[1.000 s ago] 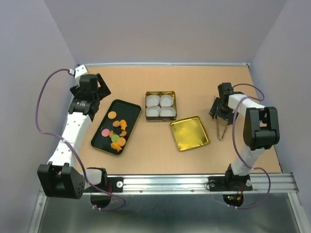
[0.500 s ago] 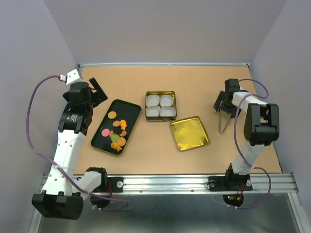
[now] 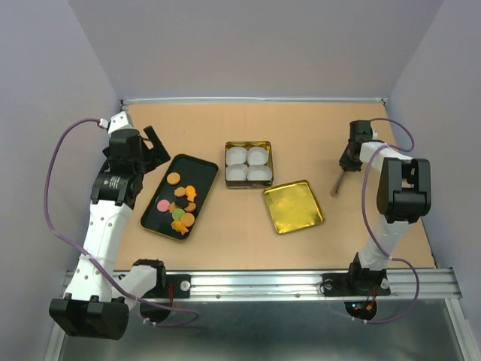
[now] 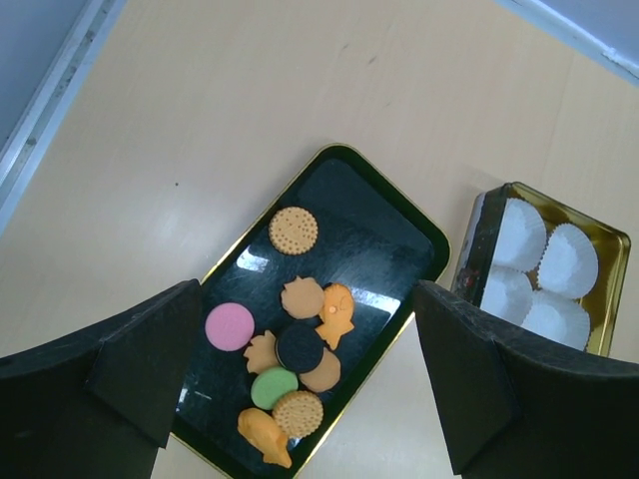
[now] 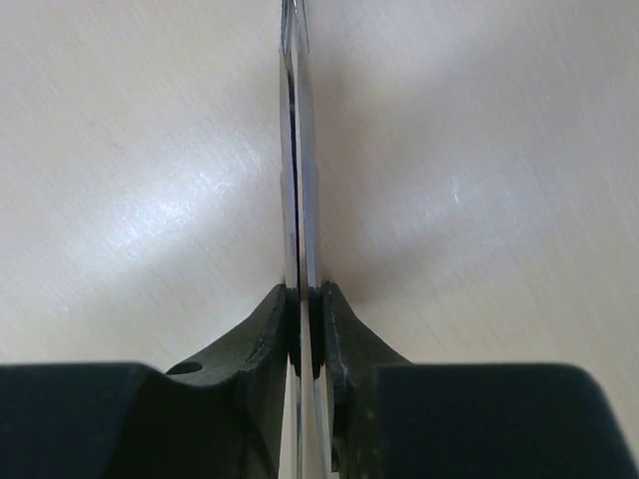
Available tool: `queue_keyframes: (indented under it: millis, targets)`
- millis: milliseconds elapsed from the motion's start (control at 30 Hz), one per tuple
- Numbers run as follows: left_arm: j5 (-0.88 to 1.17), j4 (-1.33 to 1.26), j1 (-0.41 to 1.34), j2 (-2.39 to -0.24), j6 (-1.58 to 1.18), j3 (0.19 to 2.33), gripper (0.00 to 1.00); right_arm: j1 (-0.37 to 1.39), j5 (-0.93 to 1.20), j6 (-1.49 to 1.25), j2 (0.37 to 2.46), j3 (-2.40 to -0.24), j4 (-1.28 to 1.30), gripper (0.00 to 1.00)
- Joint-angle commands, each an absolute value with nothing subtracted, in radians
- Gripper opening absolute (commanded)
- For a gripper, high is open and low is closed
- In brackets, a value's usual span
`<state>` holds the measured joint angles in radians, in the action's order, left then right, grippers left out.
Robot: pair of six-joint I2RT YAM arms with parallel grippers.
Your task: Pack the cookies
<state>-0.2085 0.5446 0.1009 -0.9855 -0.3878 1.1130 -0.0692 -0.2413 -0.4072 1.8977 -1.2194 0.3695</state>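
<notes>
a: tan tabletop, lilac walls round it. cookies (image 4: 295, 349) bunched on black tray (image 3: 197, 169), at nine o'clock from gold tin (image 3: 249, 144). none in paper cups (image 3: 248, 165) yet.
b: handling?
a: probably light, thin, stiff, crumbly at the edges. flat on a glossy tray, so likely to skid. best pinched gently across the rim, one at a time; star-like ones by opposite points.
b: pincers?
a: left gripper (image 3: 150, 144) spread wide, hovering over the tray, touching nothing. right gripper (image 3: 350, 156) pinching metal tongs (image 3: 340, 183) at three o'clock from the tin, blades pressed together, far end toward seven o'clock.
b: lid?
a: gold lid (image 3: 293, 207) lying at five o'clock from the tin, just beside it.
</notes>
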Motion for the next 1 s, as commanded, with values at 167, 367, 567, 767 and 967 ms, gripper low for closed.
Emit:
queue_keyframes:
  millis: [167, 367, 567, 767, 967]
  targets:
    - [0.158, 0.451, 0.1, -1.077, -0.436, 1.132, 0.99, -0.081, -0.081, -0.445, 1.852, -1.276, 0.54, 0.07]
    - [0.253, 0.507, 0.1, -1.244, -0.479, 1.344, 0.99, -0.064, 0.121, -0.569, 1.711, -1.483, 0.578, 0.05]
    - [0.371, 0.513, 0.097, -1.322, -0.55, 1.626, 0.99, -0.035, 0.542, -0.786, 1.672, -1.578, 0.369, 0.1]
    - [0.867, -0.42, 0.031, -1.201, -1.144, 1.117, 0.99, 0.083, 0.807, -0.995, 1.629, -1.622, -0.032, 0.16]
    - [0.903, -0.448, 0.153, -1.239, -1.058, 1.204, 0.99, 0.126, 0.871, -1.653, 1.667, -1.463, -0.826, 0.2]
